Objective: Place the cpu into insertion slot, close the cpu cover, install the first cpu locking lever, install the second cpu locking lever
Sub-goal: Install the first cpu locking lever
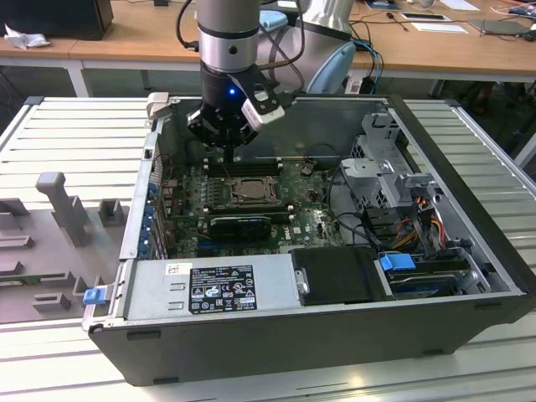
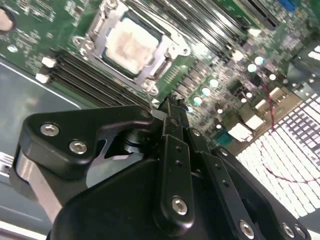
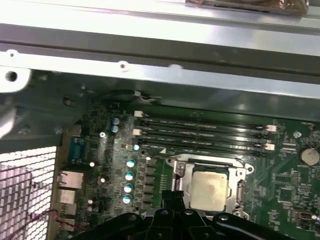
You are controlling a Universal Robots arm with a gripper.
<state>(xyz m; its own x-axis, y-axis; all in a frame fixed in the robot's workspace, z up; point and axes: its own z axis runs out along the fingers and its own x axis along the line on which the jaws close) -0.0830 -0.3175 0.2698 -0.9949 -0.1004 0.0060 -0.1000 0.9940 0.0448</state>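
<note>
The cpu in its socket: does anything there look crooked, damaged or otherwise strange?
The cpu lies flat and square inside the cut-out of the cover, not tilted. Only its metal top looks odd: a pale, patchy smear covers it in both wrist views. Nothing around it looks bent or broken.

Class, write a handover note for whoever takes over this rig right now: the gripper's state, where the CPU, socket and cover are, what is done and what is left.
Gripper: fingers together, nothing seen between them; in the exterior view it hangs over the memory slots, just beside the socket.
The cpu: seated flat in the insertion slot.
The cpu cover: appears to lie down around the chip.
Done: chip placed, cover apparently closed.
Left: the two locking levers; I cannot tell whether either is latched.
</note>
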